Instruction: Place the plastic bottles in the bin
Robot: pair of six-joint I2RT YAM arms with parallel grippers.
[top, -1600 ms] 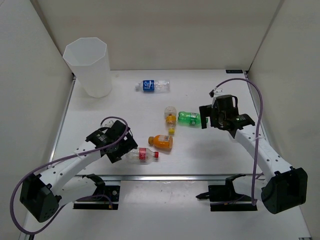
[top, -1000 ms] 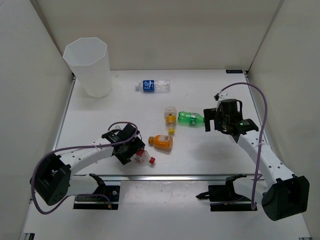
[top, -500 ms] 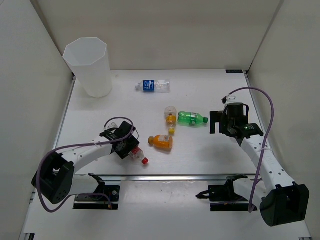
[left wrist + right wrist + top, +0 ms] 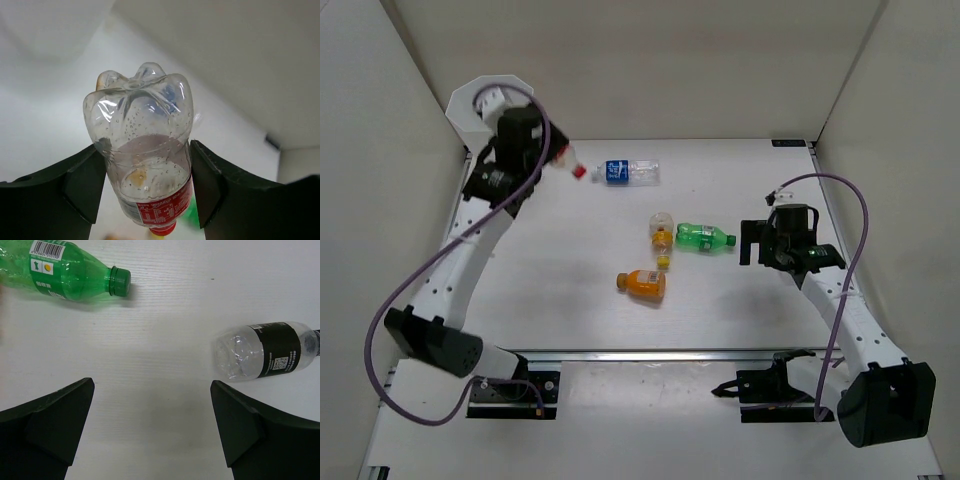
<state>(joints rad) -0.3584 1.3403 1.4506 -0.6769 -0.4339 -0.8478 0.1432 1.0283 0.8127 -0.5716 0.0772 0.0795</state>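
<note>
Left gripper (image 4: 145,146) is clamping the red-label bottle (image 4: 567,164) near its base, both fingers (image 4: 82,182) pressing its sides, red cap pointing down toward the table (image 4: 550,250). The arm is holding it high at the far left, right by the bin (image 4: 458,100); I cannot tell whether the bottle is over the opening or just beside the rim. Step in hand, as I judge it: carrying this bottle to the bin for the drop. The next move is likely calling for centring the bottle over the opening, then parting the jaws so it falls inside. Right gripper (image 4: 152,385) is hovering low over the table, fingers spread wide, gripping nothing, with the green bottle (image 4: 65,270) lying just ahead. A clear dark-label bottle (image 4: 265,356) is showing only in the right wrist view. Blue-label bottle (image 4: 628,172), yellow-cap bottle (image 4: 661,233) and orange bottle (image 4: 643,284) are lying on their sides, well apart from the bin.
</note>
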